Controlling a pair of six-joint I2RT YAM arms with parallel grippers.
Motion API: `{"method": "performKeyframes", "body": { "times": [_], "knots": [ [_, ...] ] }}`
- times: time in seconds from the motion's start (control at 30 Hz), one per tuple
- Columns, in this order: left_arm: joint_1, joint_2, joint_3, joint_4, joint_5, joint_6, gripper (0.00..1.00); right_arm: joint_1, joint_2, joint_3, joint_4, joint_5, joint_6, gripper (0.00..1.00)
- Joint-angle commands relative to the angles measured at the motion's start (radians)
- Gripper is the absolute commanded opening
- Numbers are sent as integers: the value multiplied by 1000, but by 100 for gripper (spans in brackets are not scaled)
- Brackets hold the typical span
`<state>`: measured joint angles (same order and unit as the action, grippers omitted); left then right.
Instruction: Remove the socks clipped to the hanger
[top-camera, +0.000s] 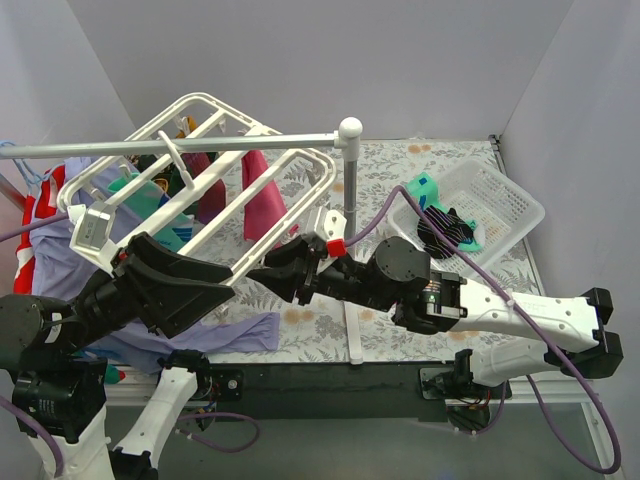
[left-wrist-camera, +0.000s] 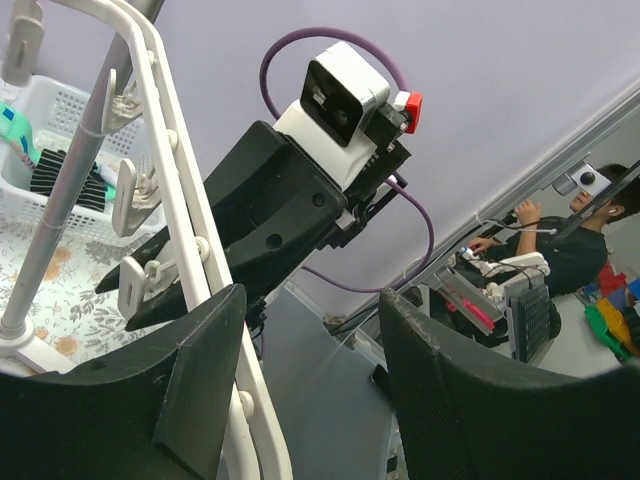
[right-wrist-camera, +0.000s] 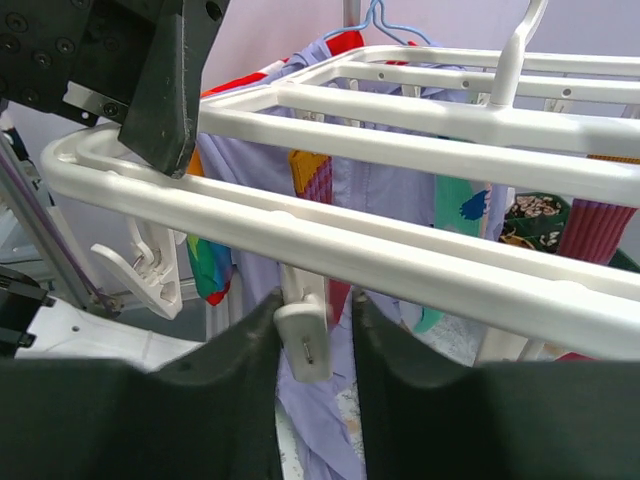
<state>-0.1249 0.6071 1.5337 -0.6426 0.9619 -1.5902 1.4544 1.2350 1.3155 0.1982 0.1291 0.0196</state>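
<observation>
The right pincer (right-wrist-camera: 315, 312) is narrow, its two black fingers bracketing a small white clip (right-wrist-camera: 305, 345) that hangs under the near bar of the hanger (right-wrist-camera: 420, 265). One finger touches the clip and a sliver of gap shows on the other side, so I cannot tell whether it is squeezing yet. No sock is plainly visible in that clip.

The left pincer (left-wrist-camera: 310, 300) stands wide. A side rail of the hanger runs between its fingers, close against one of them, and it looks to be steadying the frame, not clamping it.

The hanger hangs tilted from the grey rail (top-camera: 200, 143) above the left half of the floral surface (top-camera: 400, 160), with a lavender shirt (right-wrist-camera: 380, 200) behind it.

The task looks partly done. A teal sock (top-camera: 424, 188) and a black striped sock (top-camera: 445, 225) lie in the white basket (top-camera: 510, 205) at the right, well apart from the frame. Several socks are left to unclip: a magenta sock (top-camera: 262, 195) and a green one (top-camera: 140, 195) dangle from the crossbars, and the right wrist view shows more colours among the bars. How many remain I cannot count with certainty.

No brand, label or writing can be read anywhere.
</observation>
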Motion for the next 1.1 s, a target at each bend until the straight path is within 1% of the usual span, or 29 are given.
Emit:
{"method": "performKeyframes", "body": {
  "times": [0.0,0.03,0.07,0.17,0.27,0.4,0.43,0.53,0.57,0.63,0.73,0.83,0.93,1.03,1.07],
  "knots": [
    [10,3,16,-19,24,3,54,6,4,47,66,36,12,27],
    [10,3,20,-20,23,3,54,6,-5,35,67,49,17,25],
    [10,5,25,-20,20,3,54,6,-11,28,66,53,20,19],
    [10,11,52,-35,2,10,56,-8,-42,2,58,52,42,14],
    [10,22,104,-61,-35,33,57,-63,-72,-21,27,-11,94,10],
    [10,45,178,-107,-89,71,59,-159,-97,-30,-20,-104,157,9],
    [10,48,212,-120,-103,88,59,-181,-106,-33,-23,-155,166,9],
    [10,60,268,-160,-164,119,60,-262,-121,-45,-43,-213,212,9],
    [10,62,284,-184,-196,130,60,-284,-124,-48,-51,-254,223,9],
    [10,69,305,-225,-216,150,61,-341,-132,-50,-59,-299,241,9],
    [11,80,313,-282,-216,177,61,-407,-132,-36,-88,-350,249,10],
    [10,66,275,-305,-206,185,61,-465,-124,-27,-109,-403,252,13],
    [10,46,220,-315,-190,185,61,-526,-120,-30,-118,-457,267,18],
    [10,31,166,-309,-175,176,61,-562,-120,-33,-121,-480,269,25],
    [10,29,155,-305,-170,173,60,-566,-120,-32,-125,-485,272,33]
  ]
}}
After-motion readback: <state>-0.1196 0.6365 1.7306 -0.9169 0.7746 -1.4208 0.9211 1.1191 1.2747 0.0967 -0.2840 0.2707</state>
